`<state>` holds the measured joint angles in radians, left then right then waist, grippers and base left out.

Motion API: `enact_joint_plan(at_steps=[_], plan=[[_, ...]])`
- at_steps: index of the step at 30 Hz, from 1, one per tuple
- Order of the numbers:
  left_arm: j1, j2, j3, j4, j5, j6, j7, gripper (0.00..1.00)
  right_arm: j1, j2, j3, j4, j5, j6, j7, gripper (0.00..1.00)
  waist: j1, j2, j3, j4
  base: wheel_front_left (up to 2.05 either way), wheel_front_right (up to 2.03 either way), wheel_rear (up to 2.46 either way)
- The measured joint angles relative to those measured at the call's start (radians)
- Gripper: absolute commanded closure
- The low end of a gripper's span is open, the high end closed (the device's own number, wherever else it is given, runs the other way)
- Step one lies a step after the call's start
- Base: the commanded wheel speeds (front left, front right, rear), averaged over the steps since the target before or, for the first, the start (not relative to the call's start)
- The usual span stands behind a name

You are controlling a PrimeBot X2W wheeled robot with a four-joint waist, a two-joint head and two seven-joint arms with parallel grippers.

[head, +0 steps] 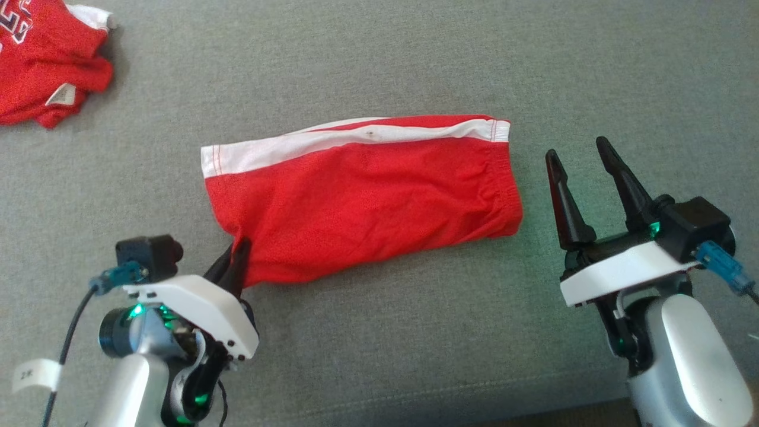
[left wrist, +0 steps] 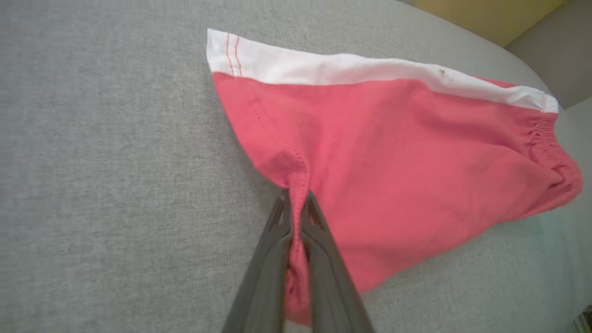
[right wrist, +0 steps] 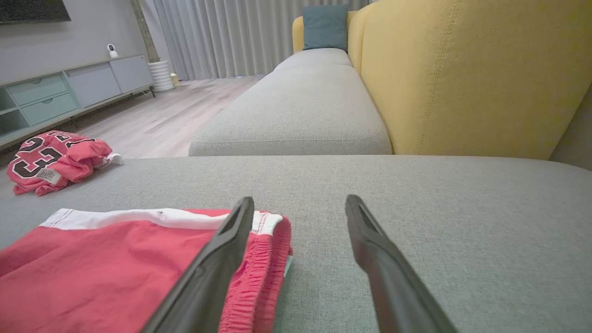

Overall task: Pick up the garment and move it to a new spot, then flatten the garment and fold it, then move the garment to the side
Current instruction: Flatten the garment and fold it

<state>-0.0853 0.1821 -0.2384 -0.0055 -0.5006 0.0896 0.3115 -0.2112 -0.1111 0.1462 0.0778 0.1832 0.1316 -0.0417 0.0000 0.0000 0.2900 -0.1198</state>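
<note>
The garment [head: 367, 190] is a pair of red shorts with a white side stripe, folded and lying on the grey sofa cushion [head: 379, 65]. My left gripper [head: 237, 252] is shut on its near left corner, and the left wrist view shows red cloth of the garment [left wrist: 393, 157] pinched between the two dark fingers of that gripper [left wrist: 297, 196]. My right gripper [head: 580, 148] stands open just right of the waistband end, touching nothing. In the right wrist view the garment [right wrist: 101, 263] lies left of the open gripper [right wrist: 299, 203].
A crumpled red jersey [head: 47, 59] with numbers lies at the far left of the cushion, and the jersey [right wrist: 55, 159] appears in the right wrist view too. A yellow sofa back [right wrist: 471, 74] rises beyond. The cushion's front edge [head: 415, 409] runs near my arms.
</note>
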Motion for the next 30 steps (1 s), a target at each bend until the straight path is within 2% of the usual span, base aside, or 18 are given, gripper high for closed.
enact_joint_plan(at_steps=[1, 2, 3, 4, 7, 13, 19, 25, 30], plan=[[0.000, -0.001, 0.000, 0.003, 0.004, 0.000, -0.008, 0.93, 0.000, -0.001, 0.000, 0.000, 0.000, 0.000, 0.003, 0.00, 0.0000, 0.0000, -0.001, 0.001, 0.00, 0.00, 0.00], [0.000, -0.003, -0.002, 0.009, 0.007, 0.000, -0.017, 0.65, 0.000, -0.003, -0.001, 0.000, 0.000, 0.000, 0.010, 0.00, 0.0000, 0.0000, -0.002, 0.002, 0.00, 0.00, 0.00], [0.000, -0.005, -0.004, 0.013, 0.011, 0.000, -0.031, 0.21, 0.000, -0.006, -0.001, 0.000, 0.000, 0.000, 0.013, 0.00, 0.0000, 0.0000, -0.004, 0.003, 0.00, 0.00, 0.00], [0.000, -0.006, -0.005, 0.016, 0.018, 0.000, -0.048, 0.00, 0.000, -0.008, -0.002, 0.000, 0.000, 0.000, 0.016, 0.00, 0.0000, 0.0000, -0.006, 0.004, 0.00, 0.00, 0.00], [-0.001, -0.010, -0.006, 0.026, 0.037, -0.002, -0.114, 0.00, 0.000, -0.018, -0.011, 0.004, 0.000, 0.000, 0.025, 0.00, 0.0000, 0.0000, -0.018, 0.007, 0.00, 0.00, 0.00], [-0.003, -0.020, -0.006, 0.027, 0.114, 0.005, -0.309, 0.00, 0.000, -0.026, -0.023, 0.034, -0.009, 0.000, 0.062, 0.00, 0.0000, 0.0000, -0.064, 0.014, 0.00, 0.00, 0.00], [0.024, -0.043, -0.003, 0.038, 0.146, 0.027, -0.462, 0.00, 0.008, -0.053, -0.021, 0.074, -0.005, 0.000, 0.164, 0.00, 0.0000, 0.0000, -0.136, 0.030, 0.00, 0.00, 0.00], [0.141, -0.067, 0.010, 0.064, 0.129, 0.059, -0.519, 0.00, 0.013, -0.080, 0.018, 0.157, 0.081, 0.000, 0.322, 0.00, -0.0001, 0.0000, -0.208, 0.061, 0.00, 0.00, 0.00], [0.146, -0.072, 0.011, 0.067, 0.128, 0.060, -0.535, 0.00, -0.056, -0.092, 0.048, 0.250, 0.142, 0.000, 0.410, 0.00, 0.0000, 0.0000, -0.217, 0.095, 0.00, 0.00, 0.00]])
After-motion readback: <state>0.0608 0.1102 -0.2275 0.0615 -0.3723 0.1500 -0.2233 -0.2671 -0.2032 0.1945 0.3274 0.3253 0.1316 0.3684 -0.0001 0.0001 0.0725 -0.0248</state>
